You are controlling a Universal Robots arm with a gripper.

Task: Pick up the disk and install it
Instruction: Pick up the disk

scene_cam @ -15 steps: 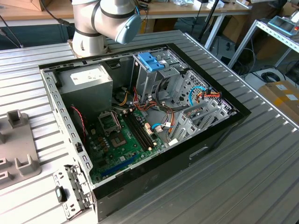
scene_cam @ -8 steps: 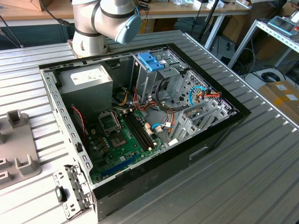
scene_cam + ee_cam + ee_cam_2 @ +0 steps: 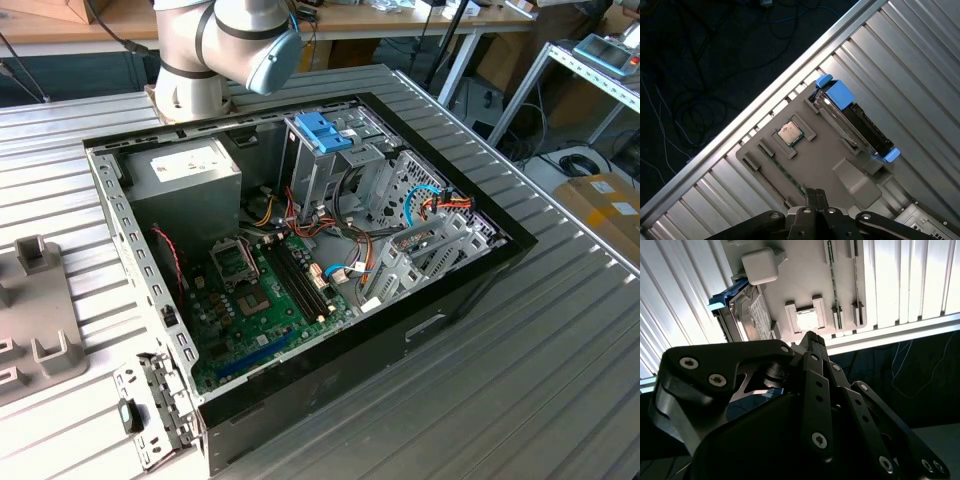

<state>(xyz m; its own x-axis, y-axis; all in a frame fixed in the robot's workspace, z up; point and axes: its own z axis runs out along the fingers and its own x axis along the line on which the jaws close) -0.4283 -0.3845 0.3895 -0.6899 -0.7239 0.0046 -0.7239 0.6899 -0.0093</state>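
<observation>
Gripper (image 3: 815, 194) fully closed and empty, near grey tray (image 3: 827, 150) with disk (image 3: 856, 120) on edge, label (image 3: 760, 315) print illegible

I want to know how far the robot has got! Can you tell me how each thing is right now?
disk: standing on its edge in the grey holder, not picked up.
gripper: shut, holding nothing, apart from the disk.
chip: sitting in its pocket in the grey holder.
computer case: open, lying on its side on the table.
</observation>
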